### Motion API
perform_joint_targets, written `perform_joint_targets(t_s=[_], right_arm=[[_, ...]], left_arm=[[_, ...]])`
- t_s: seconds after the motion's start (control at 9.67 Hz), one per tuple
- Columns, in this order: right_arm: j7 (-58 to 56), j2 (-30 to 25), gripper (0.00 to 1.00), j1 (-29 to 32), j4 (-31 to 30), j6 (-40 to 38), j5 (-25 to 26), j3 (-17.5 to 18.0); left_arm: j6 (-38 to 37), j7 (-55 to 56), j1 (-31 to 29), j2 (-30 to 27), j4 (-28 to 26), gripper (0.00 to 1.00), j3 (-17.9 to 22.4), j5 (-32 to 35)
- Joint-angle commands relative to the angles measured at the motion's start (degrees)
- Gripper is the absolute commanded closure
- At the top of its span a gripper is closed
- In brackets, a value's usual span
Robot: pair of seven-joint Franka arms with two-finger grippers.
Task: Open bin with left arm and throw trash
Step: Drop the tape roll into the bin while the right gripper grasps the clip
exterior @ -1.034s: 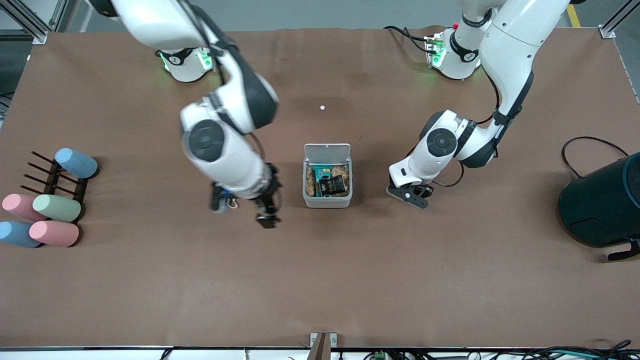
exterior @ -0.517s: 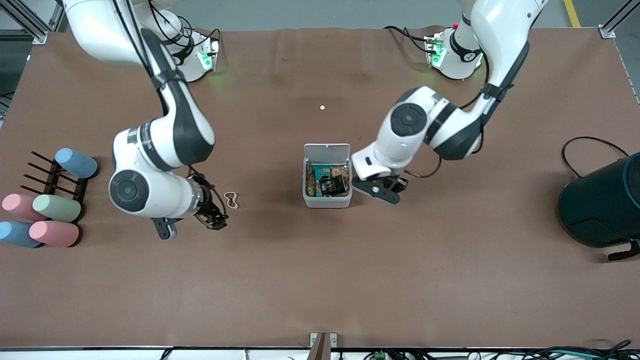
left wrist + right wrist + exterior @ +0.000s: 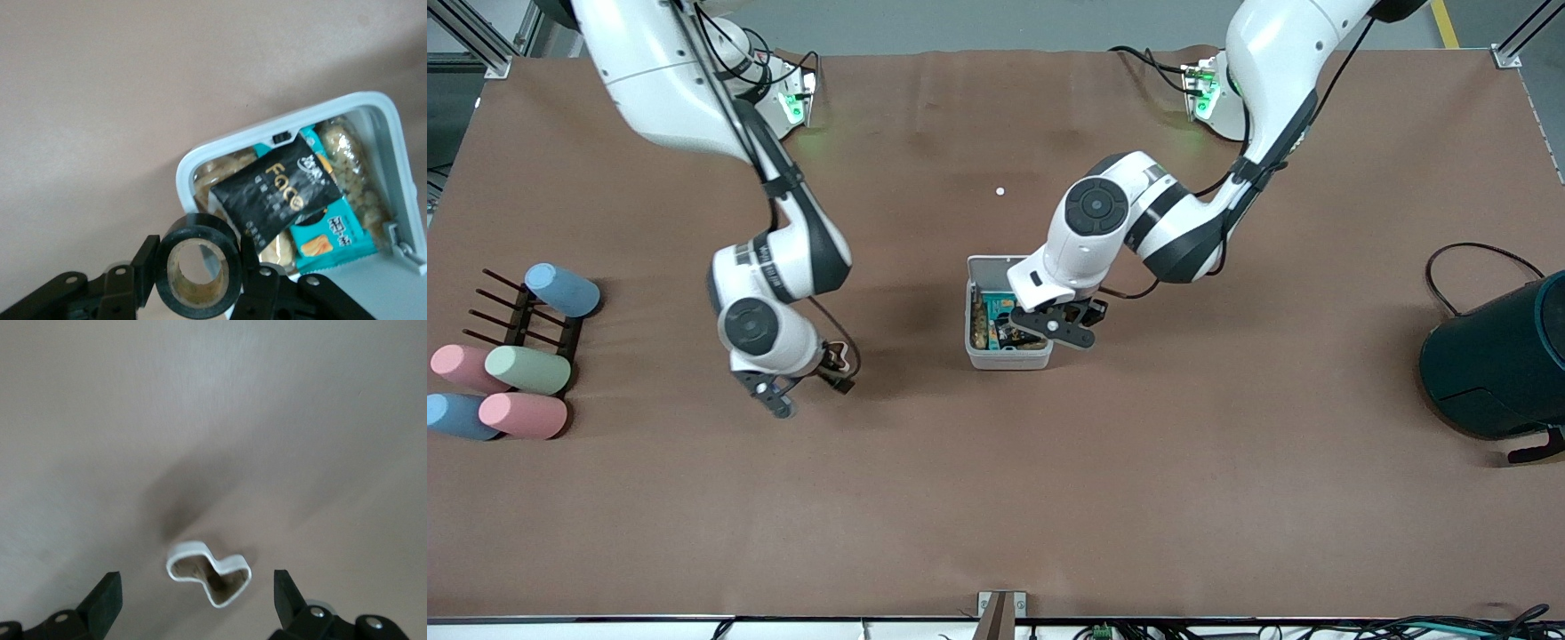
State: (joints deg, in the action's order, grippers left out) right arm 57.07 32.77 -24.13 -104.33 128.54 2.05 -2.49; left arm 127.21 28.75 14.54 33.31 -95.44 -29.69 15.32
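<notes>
The bin (image 3: 1008,359) stands mid-table with its white lid (image 3: 989,265) swung open. In it lies the black snack packet (image 3: 277,193) on top of other snack packs. My left gripper (image 3: 1055,327) hangs over the open bin (image 3: 280,130) and is shut on the dark tape roll (image 3: 200,248), which it holds over the bin's rim. My right gripper (image 3: 811,396) is open, low over the whitish rubber-band loop (image 3: 187,547) on the table. The loop lies between the fingers without touching them and barely shows in the front view (image 3: 837,354).
A rack with several pastel cups (image 3: 525,356) stands at the right arm's end. A big dark teal cylinder (image 3: 1494,364) with a black cable stands at the left arm's end. A tiny white dot (image 3: 1000,191) lies farther from the camera than the bin.
My left gripper has moved with the tape roll from beside the bin to over its opening. My right arm has swung toward its own end and now hangs over the rubber band.
</notes>
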Motion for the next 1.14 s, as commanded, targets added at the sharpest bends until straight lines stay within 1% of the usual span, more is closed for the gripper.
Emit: perform_joint_targets(t_s=[0.0, 0.1, 0.21, 0.31, 0.41, 0.52, 0.62, 0.72, 0.93, 1.03], right_arm=[[-15.26, -8.40, 0.00, 2.32, -10.00, 2.33, 3.31, 0.12], [-16.28, -8.33, 0.00, 3.21, -9.67, 1.89, 3.23, 0.21], [-16.72, -8.07, 0.00, 4.08, -9.49, 2.41, 2.01, 0.47], [-16.73, -7.02, 0.00, 4.18, -8.80, 5.03, -4.88, 0.91], [-16.99, -5.80, 0.00, 3.31, -8.53, 8.88, -10.78, 1.61], [-17.08, -5.00, 0.01, 2.78, -8.35, 10.05, -10.84, 1.62], [-17.17, -4.82, 0.05, 2.69, -8.35, 10.06, -10.75, 1.53], [-17.43, -4.03, 0.05, 2.25, -8.44, 10.15, -10.58, 1.53], [-17.95, -3.41, 0.11, 2.16, -8.53, 9.98, -10.49, 1.44], [-18.65, -3.15, 0.13, 2.07, -8.79, 9.98, -10.23, 1.53]], left_arm=[[-0.56, 0.86, 1.18, 2.02, 3.15, 0.96, -0.10, -0.47], [-0.56, 2.35, 1.54, 2.54, 3.24, 0.91, -0.02, 0.05], [-0.56, 2.71, 1.89, 2.99, 3.33, 0.78, -0.02, 0.32], [-0.47, 2.80, 1.98, 3.16, 3.33, 0.74, -0.02, 0.32], [-0.47, 2.80, 2.50, 3.08, 3.33, 0.56, 0.07, 0.32], [-0.47, 2.71, 2.42, 2.99, 3.33, 0.06, 0.16, 0.50], [-0.47, 2.54, 2.24, 2.73, 3.33, 0.00, 0.16, 1.37], [-0.56, 2.62, 1.90, 2.29, 3.33, 0.00, 0.16, 1.46], [-1.17, 2.71, 1.45, 0.89, 3.42, 0.00, 0.16, 1.38], [-1.87, 2.62, 1.28, 0.18, 3.59, 0.00, 0.25, 1.38]])
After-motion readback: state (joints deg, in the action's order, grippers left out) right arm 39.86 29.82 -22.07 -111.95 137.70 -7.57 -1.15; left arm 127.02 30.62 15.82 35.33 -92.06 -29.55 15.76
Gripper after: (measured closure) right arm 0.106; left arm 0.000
